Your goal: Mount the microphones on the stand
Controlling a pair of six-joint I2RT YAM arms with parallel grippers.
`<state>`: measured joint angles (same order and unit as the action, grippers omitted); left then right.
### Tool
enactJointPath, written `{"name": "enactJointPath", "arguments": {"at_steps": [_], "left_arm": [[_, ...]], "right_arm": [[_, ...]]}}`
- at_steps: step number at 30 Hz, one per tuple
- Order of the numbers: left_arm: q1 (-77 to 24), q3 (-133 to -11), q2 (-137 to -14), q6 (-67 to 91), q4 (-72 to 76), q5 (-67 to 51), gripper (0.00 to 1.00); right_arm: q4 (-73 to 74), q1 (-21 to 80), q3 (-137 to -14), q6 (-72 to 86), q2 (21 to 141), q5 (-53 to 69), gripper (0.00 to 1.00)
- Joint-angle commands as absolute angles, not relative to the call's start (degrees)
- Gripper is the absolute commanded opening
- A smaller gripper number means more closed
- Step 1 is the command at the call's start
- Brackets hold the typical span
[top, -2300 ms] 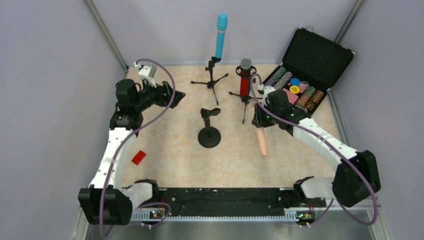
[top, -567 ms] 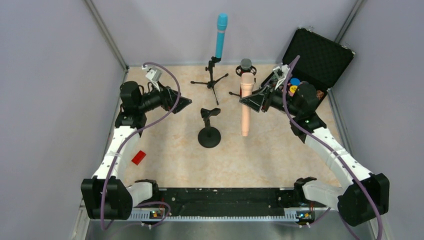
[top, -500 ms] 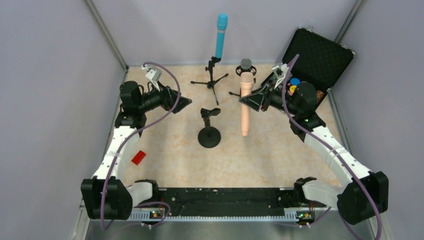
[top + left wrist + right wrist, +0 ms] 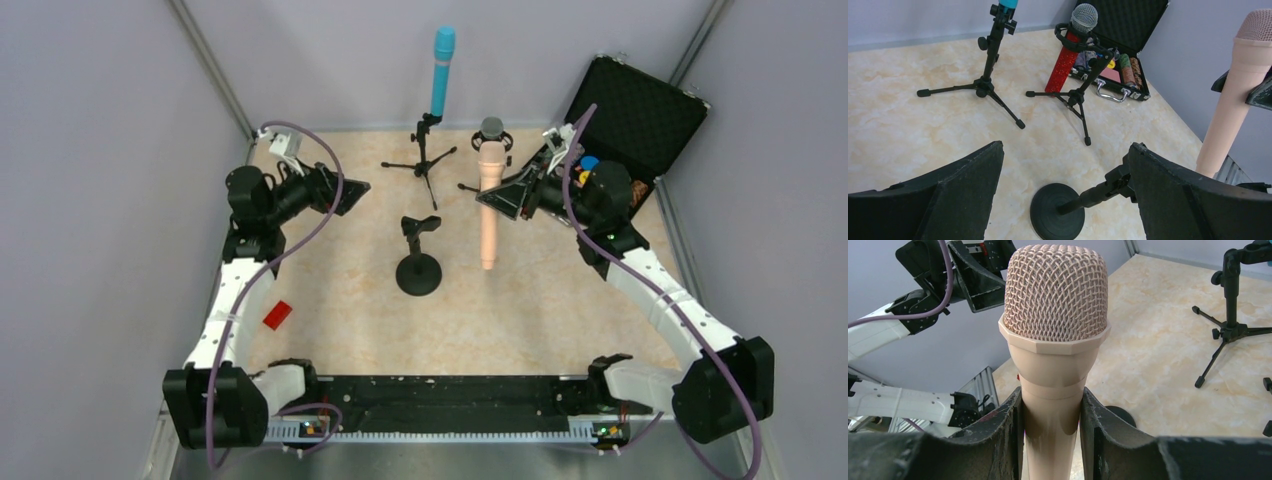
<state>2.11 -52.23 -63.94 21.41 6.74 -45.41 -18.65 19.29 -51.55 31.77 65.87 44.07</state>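
Observation:
My right gripper is shut on the pale peach microphone, gripping just below its head and holding it upright above the table, right of the empty round-base stand. The teal-blue microphone stands in the rear tripod stand. A glittery red microphone sits in a second tripod stand; from above it is mostly hidden behind the peach one. My left gripper hangs open and holds nothing, left of the round-base stand.
An open black case of poker chips lies at the back right. A small red object lies at the near left. Grey walls close in on the marbled table on three sides.
My right gripper lifted the peach microphone off the table and turned it upright; it has barely shifted since. The left gripper drew back to the left.

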Motion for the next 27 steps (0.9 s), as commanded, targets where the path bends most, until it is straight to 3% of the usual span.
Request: {"name": "enactJointPath", "arguments": {"at_steps": [1,19,27], "left_arm": [[2.5,-51.6,-63.6,22.7,12.1,-48.4,0.99],[0.2,-63.7,-72.1,12.6,-11.7,-45.8,0.95],[-8.6,-70.0,-73.2,-2.8,-24.7,-38.5,0.99]], "right_arm": [[-21.8,19.0,-55.1,32.0,66.5,44.6,0.0],[-19.0,18.9,-55.0,31.1,66.9,43.3,0.0],[-18.9,18.9,-54.7,31.0,66.6,43.2,0.0]]}}
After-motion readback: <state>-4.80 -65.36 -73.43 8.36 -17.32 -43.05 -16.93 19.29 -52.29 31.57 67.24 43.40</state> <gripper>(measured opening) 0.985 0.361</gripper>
